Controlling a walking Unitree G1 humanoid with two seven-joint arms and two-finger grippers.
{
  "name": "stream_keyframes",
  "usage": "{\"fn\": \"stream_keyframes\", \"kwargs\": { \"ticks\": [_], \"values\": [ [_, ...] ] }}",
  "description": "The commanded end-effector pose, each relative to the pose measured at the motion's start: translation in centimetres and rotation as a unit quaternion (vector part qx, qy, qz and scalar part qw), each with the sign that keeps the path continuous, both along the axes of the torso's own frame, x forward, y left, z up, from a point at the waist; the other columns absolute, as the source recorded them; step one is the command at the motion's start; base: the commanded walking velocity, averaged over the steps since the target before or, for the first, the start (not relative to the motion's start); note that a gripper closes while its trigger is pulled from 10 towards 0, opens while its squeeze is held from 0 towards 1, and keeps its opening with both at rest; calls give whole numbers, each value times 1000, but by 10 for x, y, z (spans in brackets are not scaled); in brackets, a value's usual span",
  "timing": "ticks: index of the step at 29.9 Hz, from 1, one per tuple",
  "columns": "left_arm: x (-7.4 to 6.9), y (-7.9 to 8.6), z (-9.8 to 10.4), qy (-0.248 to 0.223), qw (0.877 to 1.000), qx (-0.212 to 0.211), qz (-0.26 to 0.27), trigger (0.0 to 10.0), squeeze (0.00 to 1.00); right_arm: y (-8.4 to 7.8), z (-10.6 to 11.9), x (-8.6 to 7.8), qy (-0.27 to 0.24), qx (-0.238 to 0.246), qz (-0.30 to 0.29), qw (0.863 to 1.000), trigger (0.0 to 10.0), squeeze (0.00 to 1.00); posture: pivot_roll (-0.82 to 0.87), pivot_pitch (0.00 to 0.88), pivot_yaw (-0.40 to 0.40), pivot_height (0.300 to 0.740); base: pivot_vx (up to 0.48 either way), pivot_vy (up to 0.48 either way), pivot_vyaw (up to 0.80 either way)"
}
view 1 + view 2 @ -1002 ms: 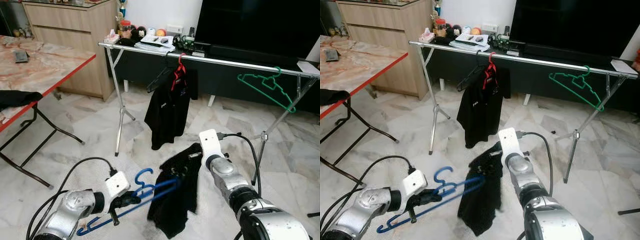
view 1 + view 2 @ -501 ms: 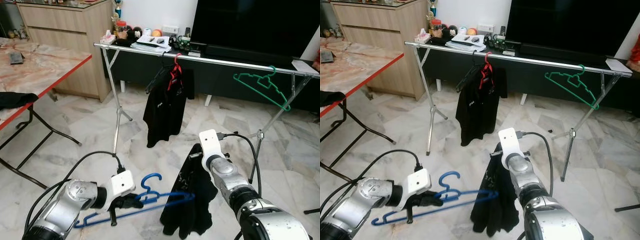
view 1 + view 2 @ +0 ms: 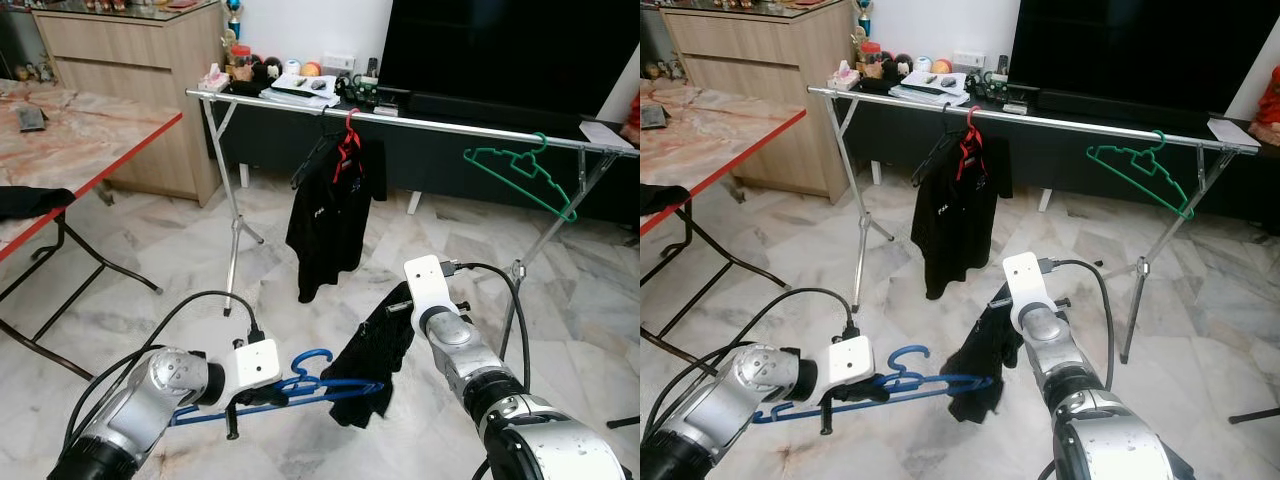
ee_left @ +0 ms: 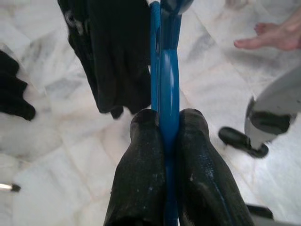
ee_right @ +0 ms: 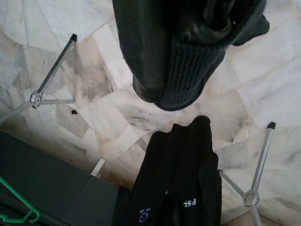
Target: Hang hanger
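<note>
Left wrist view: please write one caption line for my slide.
Left gripper shut on the blue hanger, black garment hanging beyond it over the marble floor.

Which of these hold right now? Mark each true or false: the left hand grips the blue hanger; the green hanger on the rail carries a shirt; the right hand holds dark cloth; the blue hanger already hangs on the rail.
1. The left hand is shut on the blue hanger. True.
2. The green hanger carries a shirt. False: it hangs bare on the rail; the black shirt hangs on a red hanger.
3. The right hand holds the dark garment. True.
4. The blue hanger hangs on the rail. False: it is held low over the floor.
</note>
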State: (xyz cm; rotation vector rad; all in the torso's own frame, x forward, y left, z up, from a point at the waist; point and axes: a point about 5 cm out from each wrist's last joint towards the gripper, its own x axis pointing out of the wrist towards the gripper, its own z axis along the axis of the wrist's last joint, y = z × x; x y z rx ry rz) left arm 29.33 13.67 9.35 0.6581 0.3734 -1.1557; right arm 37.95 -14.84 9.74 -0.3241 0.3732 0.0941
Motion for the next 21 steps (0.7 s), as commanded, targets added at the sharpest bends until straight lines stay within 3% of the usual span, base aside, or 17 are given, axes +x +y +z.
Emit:
{"fn": "stream_keyframes", "kwargs": {
  "ticks": [1,11,18,21],
  "values": [
    [3,-5,4,-6,1000,-14,-4,10000,0,-3,-3,-2,11,1,-3,1000,10000,0,156,0,-108,740,0,0,0],
    [8,-14,6,-40,998,-46,22,10000,0,-3,-14,-8,27,0,0,1000,10000,0,156,3,-108,740,0,0,0],
    [3,-5,-5,-35,999,-6,31,10000,0,-5,-14,-8,27,4,-3,1000,10000,0,160,4,-107,740,0,0,0],
    [6,-4,-4,-51,998,-10,46,10000,0,-5,-13,-7,25,6,-3,1000,10000,0,159,2,-107,740,0,0,0]
  ]
}}
